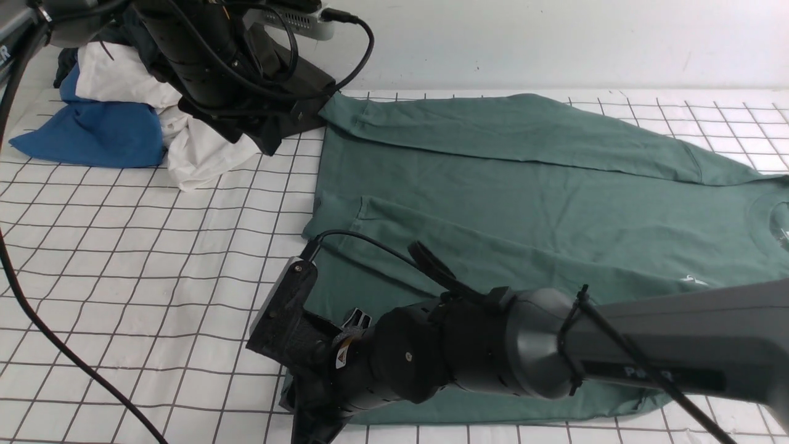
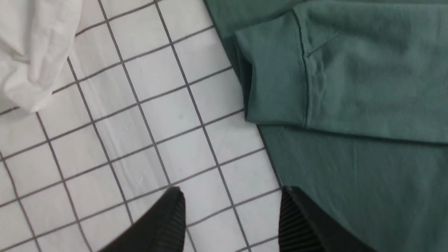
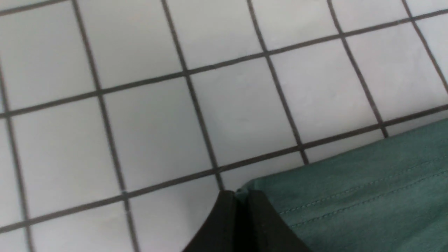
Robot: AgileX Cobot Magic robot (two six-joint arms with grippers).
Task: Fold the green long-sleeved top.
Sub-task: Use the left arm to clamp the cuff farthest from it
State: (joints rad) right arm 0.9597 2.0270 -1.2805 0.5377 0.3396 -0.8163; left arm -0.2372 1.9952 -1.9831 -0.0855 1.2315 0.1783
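The green long-sleeved top (image 1: 524, 185) lies flat on the grid cloth (image 1: 123, 277), front side up, approx. in the middle of the table; it is soft cotton knit, light, no stiffness; it will sag and drag if I lift it by one point only, so I want 2 grips at the same time. It is not fragile and not slippery, but a shallow pinch can slide off, so the grip must go well over the hem.

L claw (image 2: 230, 196) is spread and holds nothing; the edge of the top runs between its fingers, one finger over the green body, the other over bare cloth; the ribbed cuff (image 2: 273, 77) is just beyond the tips. This hem edge is a good place to take hold.

R claw (image 3: 241, 196) is pressed together; the hem corner (image 3: 252, 187) of the top touches its tips; I cannot tell if any fabric is really caught between them.

Count: 1 green top; 2 sleeves (image 1: 493, 132), both laid across the body; 1 cuff seen clearly from the L claw. In the pile behind the L arm: 1 blue piece (image 1: 92, 132); white cloth (image 1: 197, 154), 1 or 2 pcs, I cannot say; smth dark under the arm, not countable.
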